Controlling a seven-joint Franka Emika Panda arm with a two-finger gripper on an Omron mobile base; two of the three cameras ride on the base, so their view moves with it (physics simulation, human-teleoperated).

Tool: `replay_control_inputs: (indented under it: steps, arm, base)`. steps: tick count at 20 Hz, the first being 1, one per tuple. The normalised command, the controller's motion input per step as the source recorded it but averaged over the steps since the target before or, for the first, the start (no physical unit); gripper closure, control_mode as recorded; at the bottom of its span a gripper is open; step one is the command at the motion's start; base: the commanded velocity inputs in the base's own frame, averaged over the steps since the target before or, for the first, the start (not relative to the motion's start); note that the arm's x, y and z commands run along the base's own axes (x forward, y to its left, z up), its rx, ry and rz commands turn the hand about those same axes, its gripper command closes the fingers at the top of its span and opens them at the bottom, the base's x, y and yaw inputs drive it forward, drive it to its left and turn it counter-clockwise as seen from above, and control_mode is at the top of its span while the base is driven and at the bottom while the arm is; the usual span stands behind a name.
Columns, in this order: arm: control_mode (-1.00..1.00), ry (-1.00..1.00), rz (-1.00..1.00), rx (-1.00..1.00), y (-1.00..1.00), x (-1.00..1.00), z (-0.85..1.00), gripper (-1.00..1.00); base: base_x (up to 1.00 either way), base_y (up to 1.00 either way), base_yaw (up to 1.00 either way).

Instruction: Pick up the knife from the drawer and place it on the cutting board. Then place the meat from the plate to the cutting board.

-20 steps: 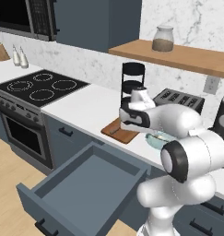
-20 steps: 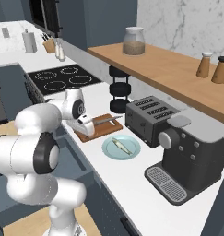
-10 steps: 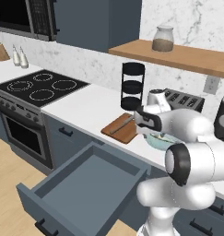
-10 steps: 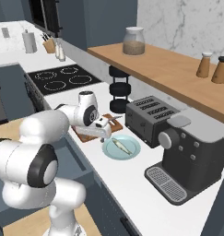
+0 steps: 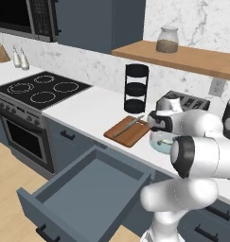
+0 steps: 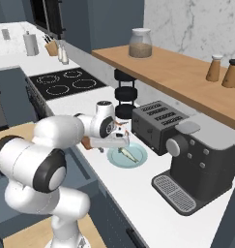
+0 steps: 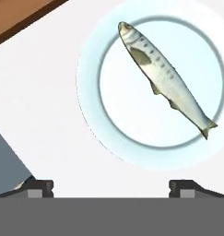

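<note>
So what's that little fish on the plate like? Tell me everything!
The fish is small, slim and silvery-white, with a greenish-grey back and a row of dark dots along its side. It has a pointed head, little fins and a forked tail. It lies flat on its side, slanted across the middle of the round pale blue-green plate, which sits on the white counter. Only the plate touches it; the gripper hovers open above.

Arm built of fat, rounded, glossy white shells, each link swelling like a bulb, with dark grey to black discs and bands at the joints between them. Hand point(image 6: 120, 140) is a white block with a dark face and a small orange-red mark near it; its finger tips point(image 7: 39, 186) are small, dark and squared. No cables or screws visible.
</note>
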Motion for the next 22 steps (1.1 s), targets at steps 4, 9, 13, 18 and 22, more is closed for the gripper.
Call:
replay_control_inputs:
  steps: [4,9,13,18,22]
  arm:
    - [-1.00,0.00,0.24,0.00,-0.37,0.40,-0.05,-1.00]
    - [-1.00,0.03,0.23,0.00,-0.28,0.55,-0.15,-1.00]
    - [-1.00,0.08,0.18,0.00,-0.15,0.49,-0.39,-1.00]
    - [-1.00,0.05,0.07,0.00,0.00,0.63,-0.28,-1.00]
    - [-1.00,0.03,0.02,0.00,-0.01,0.54,-0.24,-1.00]
  base:
    - [0.00,0.00,0.00]
    - [0.00,0.00,0.00]
    - [0.00,0.00,0.00]
    - [0.00,0.00,0.00]
    - [0.00,0.00,0.00]
